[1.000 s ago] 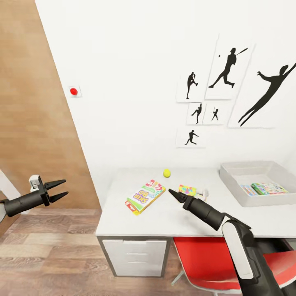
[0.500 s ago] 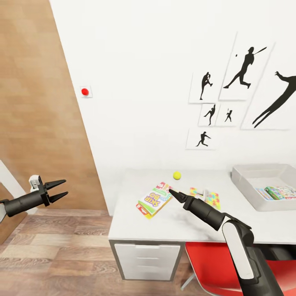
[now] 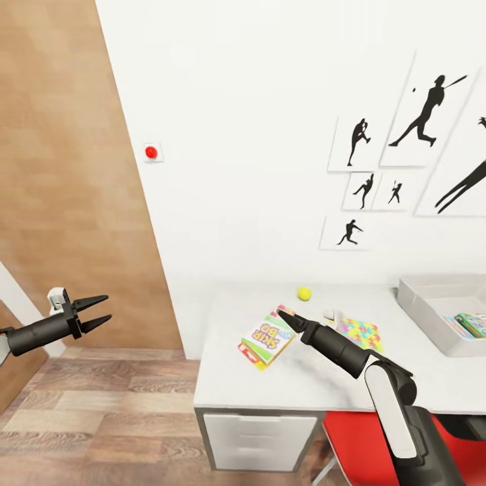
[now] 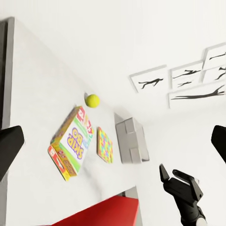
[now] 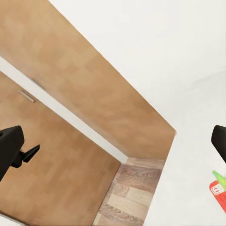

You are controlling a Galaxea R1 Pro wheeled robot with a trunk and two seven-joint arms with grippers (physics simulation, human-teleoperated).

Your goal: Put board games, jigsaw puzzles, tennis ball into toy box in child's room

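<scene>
On the white table [image 3: 297, 388] a Skip-Bo board game [image 3: 268, 335] lies flat, with a yellow tennis ball [image 3: 304, 293] behind it near the wall. Beside them lies a colourful jigsaw puzzle [image 3: 359, 333]. The grey toy box [image 3: 432, 307] stands at the table's right end with flat boxes inside. My right gripper [image 3: 283, 315] hovers open in the air, well short of the board game, holding nothing. My left gripper [image 3: 91, 312] hangs open over the floor, far left of the table. The left wrist view shows the ball [image 4: 92, 100], the game [image 4: 71, 143], the puzzle [image 4: 104, 145] and the toy box [image 4: 133, 141].
A red chair [image 3: 354, 445] is tucked under the table beside white drawers [image 3: 260, 442]. A wooden wall panel [image 3: 61, 169] rises at the left over wood flooring [image 3: 101, 412]. Framed silhouette pictures [image 3: 405, 155] hang above the table. A small white item [image 3: 329, 314] lies near the puzzle.
The whole picture has slid right, so the camera has turned left; the toy box now sits partly cut off at the edge. Both arms hold the same pose in the picture.
</scene>
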